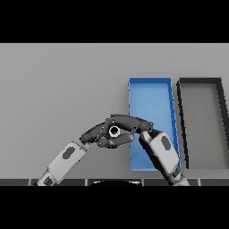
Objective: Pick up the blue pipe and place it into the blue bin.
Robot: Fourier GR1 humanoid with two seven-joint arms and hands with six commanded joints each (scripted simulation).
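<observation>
Both hands meeting over the grey table [53, 89], just short of the blue bin [150, 91].

Largest to smallest: a dark grey bin [200, 81] lies beyond the right hand on its outer side; the blue bin sits directly under and past the right hand [132, 121], whose fingers stretch towards the left hand [95, 133]. The left hand's fingers reach in to meet it, with no thing of their own visible. Between the two sets of fingers a small pale ring with a dark centre [114, 131] shows; it may be the pipe's open end, but no blue is visible, and whether the right hand's fingers curl round it cannot be told. Risk: an unsecured pipe could slip out on the near side of the bin's rim, or the crowding left fingers could knock it.
</observation>
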